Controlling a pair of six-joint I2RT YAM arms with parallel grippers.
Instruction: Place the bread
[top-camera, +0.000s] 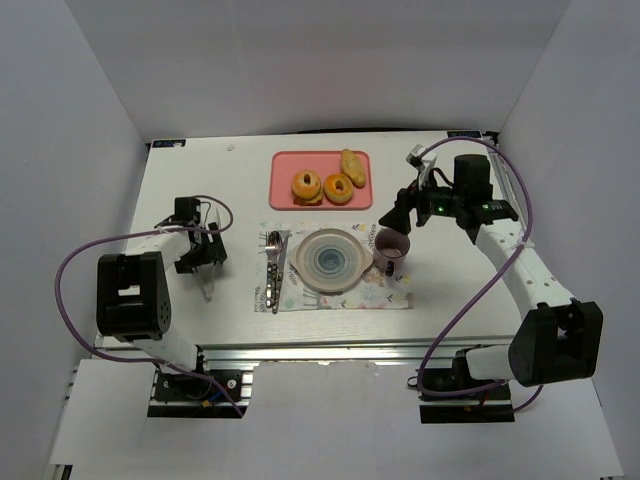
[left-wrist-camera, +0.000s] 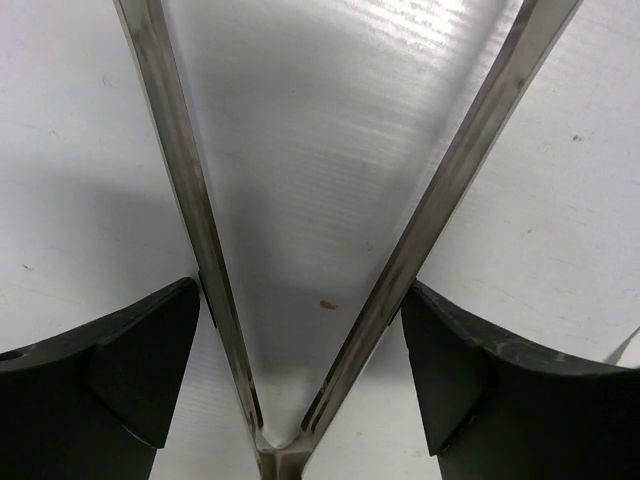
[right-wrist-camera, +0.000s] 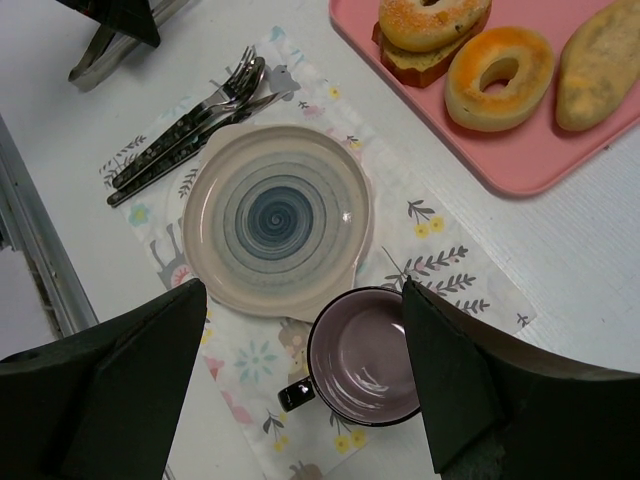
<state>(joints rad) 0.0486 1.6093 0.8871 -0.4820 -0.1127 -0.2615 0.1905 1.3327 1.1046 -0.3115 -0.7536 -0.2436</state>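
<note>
Bread lies on a pink tray (top-camera: 285, 165) at the back: two ring-shaped pieces (top-camera: 306, 185) (top-camera: 338, 188) and a long roll (top-camera: 353, 165). The right wrist view shows the same rings (right-wrist-camera: 430, 20) (right-wrist-camera: 500, 75) and roll (right-wrist-camera: 600, 65). Left of the placemat, my left gripper (top-camera: 205, 262) points down over metal tongs (top-camera: 207, 288). Its fingers (left-wrist-camera: 140, 370) rest against both spread arms of the tongs (left-wrist-camera: 190, 200) just above the table. My right gripper (top-camera: 395, 215) hovers open and empty above a purple mug (right-wrist-camera: 365, 360), right of the tray's front corner.
A floral placemat (top-camera: 380, 295) carries a round swirl-patterned plate (top-camera: 300, 262), the mug (top-camera: 390, 248) on its right and cutlery (top-camera: 273, 270) on its left. White walls close in the table on three sides.
</note>
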